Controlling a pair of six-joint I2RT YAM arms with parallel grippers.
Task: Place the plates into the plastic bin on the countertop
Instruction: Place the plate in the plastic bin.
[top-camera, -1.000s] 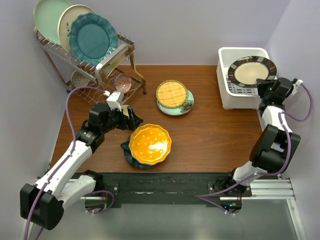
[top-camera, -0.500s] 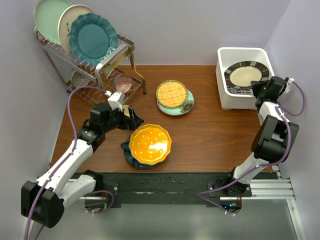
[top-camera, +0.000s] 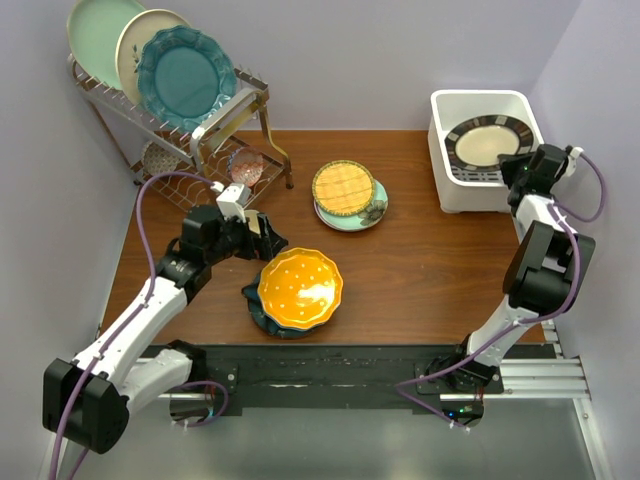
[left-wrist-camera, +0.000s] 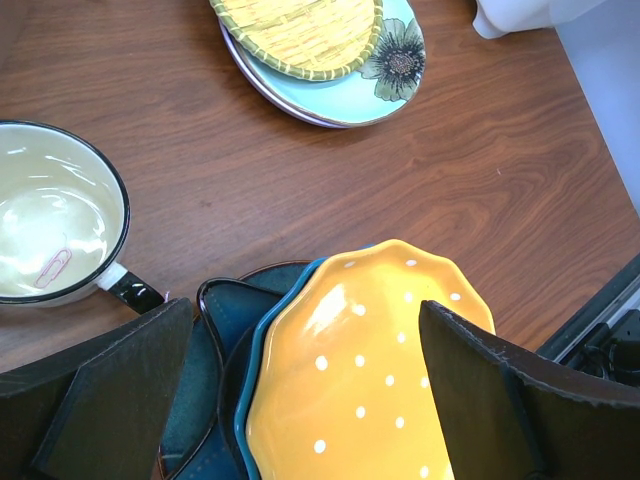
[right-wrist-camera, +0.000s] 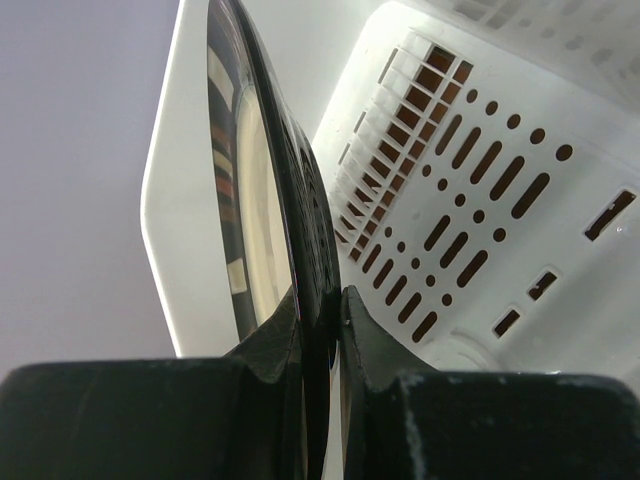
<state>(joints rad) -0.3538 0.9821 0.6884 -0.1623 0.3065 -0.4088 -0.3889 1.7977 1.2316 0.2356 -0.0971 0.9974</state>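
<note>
Top external: my right gripper (top-camera: 512, 163) has lowered the black-rimmed plate (top-camera: 488, 146) deeper into the plastic bin (top-camera: 480, 100) at two o'clock. Left wrist: my left gripper (left-wrist-camera: 300, 335) gapes wide over the orange plate (left-wrist-camera: 370, 390). Right wrist: jaws clench the plate's rim.

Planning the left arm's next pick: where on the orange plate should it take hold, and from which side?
Probably the scalloped rim of the orange plate, on its far side, coming down from above where the open left end effector hovers. The plate lies face up on darker plates that show only at its near left, so the far rim seems to overhang free.
</note>
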